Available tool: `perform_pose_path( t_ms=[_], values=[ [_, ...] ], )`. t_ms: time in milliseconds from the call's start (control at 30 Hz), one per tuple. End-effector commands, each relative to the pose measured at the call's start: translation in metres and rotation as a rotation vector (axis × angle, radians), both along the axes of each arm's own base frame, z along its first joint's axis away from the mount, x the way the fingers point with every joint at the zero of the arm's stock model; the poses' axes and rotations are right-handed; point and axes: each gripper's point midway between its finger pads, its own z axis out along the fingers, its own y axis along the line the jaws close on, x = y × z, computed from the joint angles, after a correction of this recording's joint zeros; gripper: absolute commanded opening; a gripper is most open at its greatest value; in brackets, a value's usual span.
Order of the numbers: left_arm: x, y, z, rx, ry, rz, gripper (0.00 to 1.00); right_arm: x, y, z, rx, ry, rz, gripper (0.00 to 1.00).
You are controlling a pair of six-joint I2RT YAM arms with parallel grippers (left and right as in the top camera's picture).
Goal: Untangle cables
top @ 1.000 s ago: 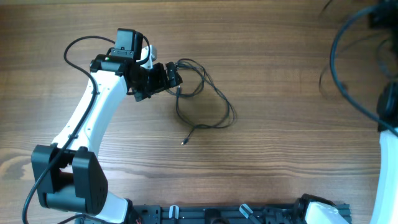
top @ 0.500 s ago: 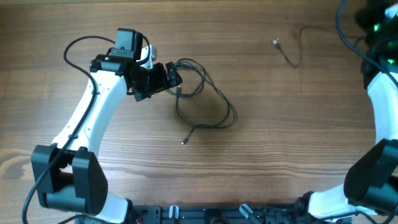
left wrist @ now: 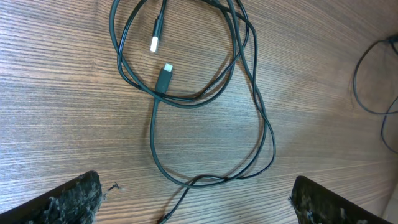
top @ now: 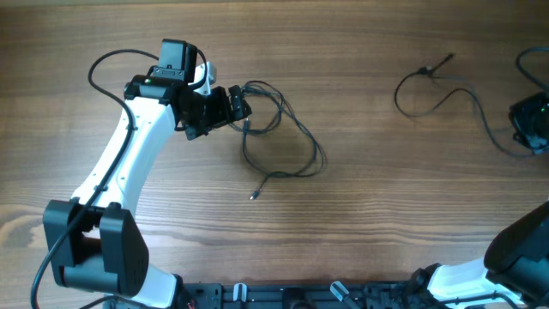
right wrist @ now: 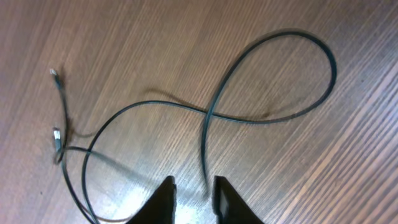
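Note:
A tangle of thin black cables (top: 296, 142) lies on the wooden table left of centre, with one plug end trailing at the front (top: 254, 196). In the left wrist view the loops (left wrist: 249, 93) and two plug ends (left wrist: 164, 76) lie ahead of my left gripper (left wrist: 199, 205), which is wide open and empty. In the overhead view the left gripper (top: 240, 107) sits at the tangle's left edge. A separate black cable (top: 446, 93) lies at the far right. My right gripper (top: 525, 129) is nearly closed on it partway along; the cable (right wrist: 267, 118) runs between the fingers (right wrist: 196, 198).
Thicker black arm cords loop by the left arm (top: 103, 64) and at the right edge (top: 536, 64). The table's front rail (top: 300, 296) runs along the bottom. Bare wood lies between the two cable groups.
My right arm swung down and back to the right edge, drawing the separate cable out so it now lies on the table. The left arm and the tangle have not moved.

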Motion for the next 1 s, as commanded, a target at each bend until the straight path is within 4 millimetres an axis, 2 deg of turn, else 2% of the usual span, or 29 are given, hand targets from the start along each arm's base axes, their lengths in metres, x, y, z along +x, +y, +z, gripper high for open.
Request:
perform_pose_path(
  t_ms=[0, 67, 100, 167, 200, 267, 333, 500, 567, 600, 633, 667, 700, 733, 833, 967],
  values=[
    [-0.001, 0.000, -0.006, 0.012, 0.006, -0.015, 1.00, 0.002, 0.006, 0.004, 0.007, -0.010, 0.029, 0.69],
    [-0.001, 0.000, -0.006, 0.012, 0.006, -0.014, 1.00, 0.005, 0.013, 0.005, 0.038, -0.029, 0.056, 0.88],
    [-0.001, 0.000, -0.006, 0.012, 0.006, -0.014, 1.00, 0.009, 0.020, 0.006, 0.048, -0.043, 0.111, 0.90],
    [-0.001, 0.000, -0.006, 0.012, 0.006, -0.014, 1.00, 0.019, 0.036, 0.008, 0.025, -0.053, 0.262, 0.79],
    [-0.001, 0.000, -0.006, 0.012, 0.006, -0.015, 1.00, 0.024, 0.047, 0.008, 0.009, -0.053, 0.339, 0.77],
    [-0.001, 0.000, -0.006, 0.012, 0.006, -0.014, 1.00, 0.037, 0.075, 0.012, -0.020, -0.063, 0.517, 0.78],
    [-0.001, 0.000, -0.006, 0.012, 0.006, -0.015, 1.00, 0.050, 0.102, 0.021, -0.100, -0.037, 0.692, 0.83],
    [-0.001, 0.000, -0.006, 0.012, 0.006, -0.015, 1.00, 0.080, 0.117, 0.050, -0.238, 0.021, 0.853, 0.89],
    [-0.001, 0.000, -0.006, 0.012, 0.006, -0.015, 1.00, 0.086, 0.127, 0.049, -0.200, 0.070, 0.922, 0.86],
    [-0.001, 0.000, -0.006, 0.012, 0.006, -0.014, 1.00, 0.085, 0.131, 0.040, -0.176, 0.097, 0.951, 0.81],
    [-0.001, 0.000, -0.006, 0.012, 0.006, -0.014, 1.00, 0.085, 0.135, 0.026, -0.141, 0.128, 0.972, 0.71],
    [-0.001, 0.000, -0.006, 0.012, 0.006, -0.015, 1.00, 0.085, 0.138, 0.015, -0.118, 0.145, 0.980, 0.42],
    [-0.001, 0.000, -0.006, 0.012, 0.006, -0.014, 1.00, 0.088, 0.138, 0.004, -0.102, 0.159, 0.978, 0.04],
    [-0.001, 0.000, -0.006, 0.012, 0.006, -0.015, 1.00, 0.090, 0.143, -0.009, -0.058, 0.170, 0.960, 0.04],
    [-0.001, 0.000, -0.006, 0.012, 0.006, -0.015, 1.00, 0.093, 0.179, -0.040, 0.115, 0.139, 1.028, 0.05],
    [-0.001, 0.000, -0.006, 0.012, 0.006, -0.015, 1.00, 0.092, 0.202, -0.076, 0.175, 0.196, 1.079, 0.05]
  ],
)
